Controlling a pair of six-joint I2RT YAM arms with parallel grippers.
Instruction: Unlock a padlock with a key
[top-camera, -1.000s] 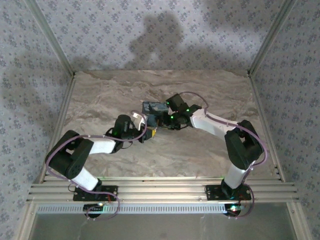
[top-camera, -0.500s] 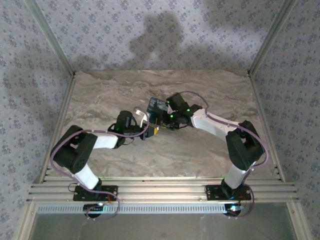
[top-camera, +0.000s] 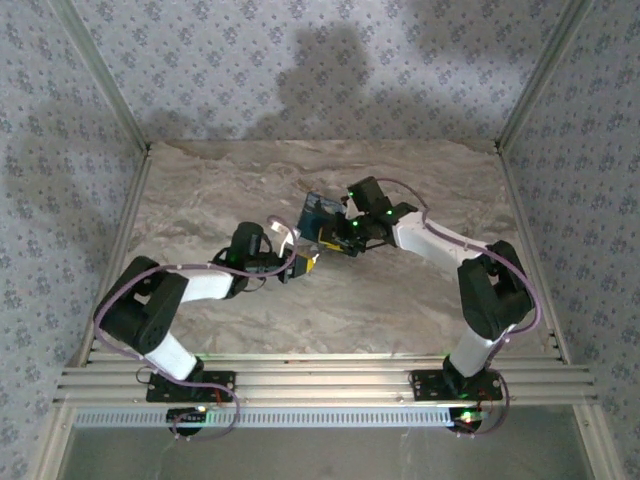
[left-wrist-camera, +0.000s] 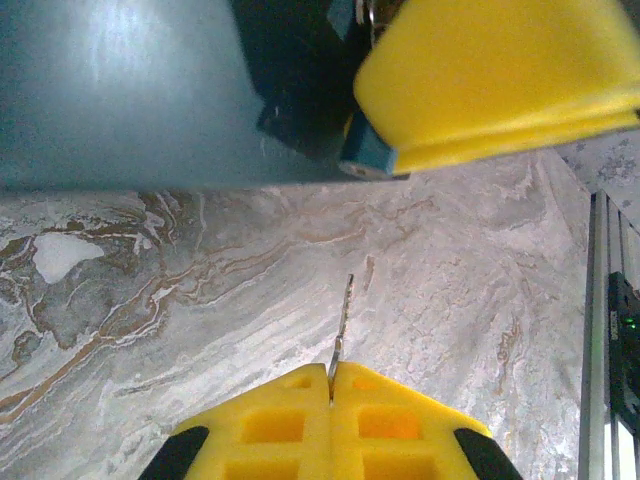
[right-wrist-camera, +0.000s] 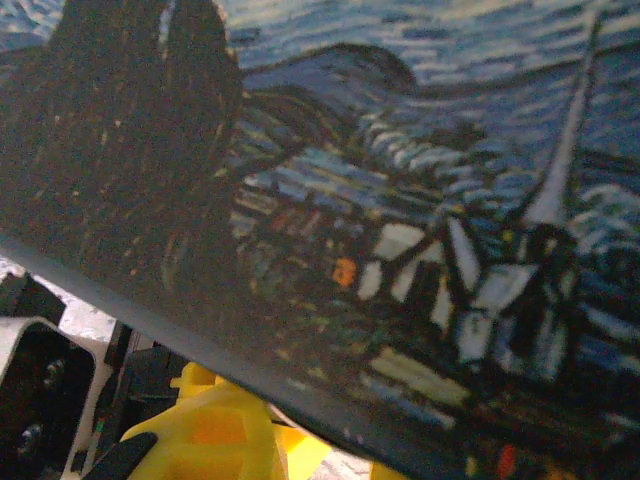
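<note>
The book-like box, with its dark-blue swirl print, hangs tilted above the table, and my right gripper is shut on it. Seen from the right wrist, the printed face covers most of the picture and the yellow fingers peek out beneath it. My left gripper is shut on the key, whose thin pale blade sticks out from between the yellow pads. The blade points toward the box's dark body, with a gap of bare table between them. In the top view my left gripper sits just in front of the box.
The marble-patterned table is enclosed by patterned walls on three sides. A metal rail runs along the near edge at the arm bases. In the left wrist view, the right gripper's yellow finger presses against the box.
My right gripper has lifted the box a little and tilted it. My left gripper has stayed almost still with the key.
</note>
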